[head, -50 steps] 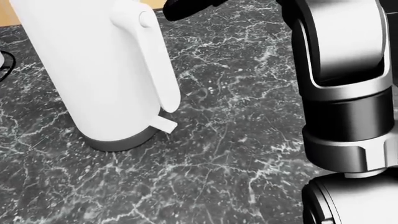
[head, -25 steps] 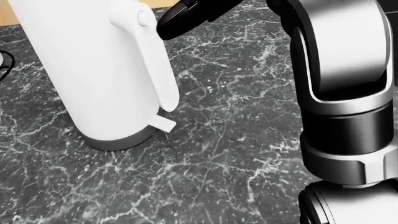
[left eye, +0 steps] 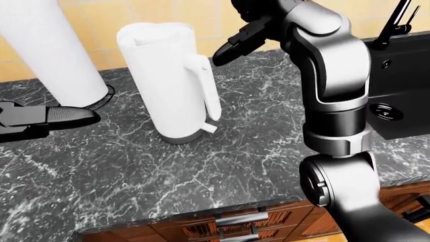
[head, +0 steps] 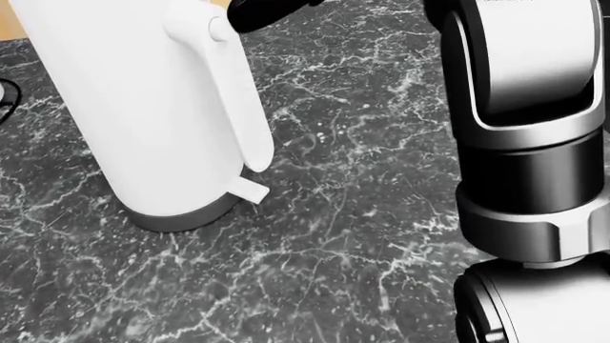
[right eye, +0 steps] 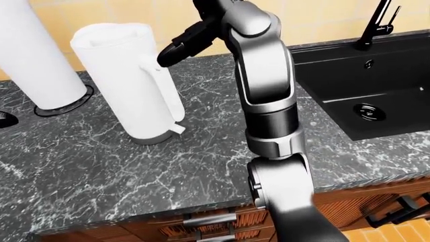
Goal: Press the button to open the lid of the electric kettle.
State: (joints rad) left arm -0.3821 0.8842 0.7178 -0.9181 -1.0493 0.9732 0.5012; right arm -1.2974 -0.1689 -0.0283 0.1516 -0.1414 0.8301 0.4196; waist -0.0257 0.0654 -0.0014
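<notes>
The white electric kettle [left eye: 168, 80] stands upright on a grey base on the dark marble counter [left eye: 255, 146], lid down. Its handle [head: 234, 100] faces right, and the round button [head: 217, 27] sits at the handle's top. My right hand [head: 249, 16] reaches in from the upper right with its black fingers stretched out. Its fingertips are just right of the button; I cannot tell whether they touch it. It also shows in the right-eye view [right eye: 169, 54]. My left hand [left eye: 50, 117] lies flat and open at the left, well apart from the kettle.
A tall white cylinder [left eye: 47, 45] stands on a black ring left of the kettle. A black sink [right eye: 363, 96] with a faucet [right eye: 376, 22] is set in the counter at the right. Wooden drawers [left eye: 235, 222] sit below the counter's near edge.
In the head view my right fingertips dipped beside the handle, then rose and moved left, ending right next to the button. The kettle has stayed in place.
</notes>
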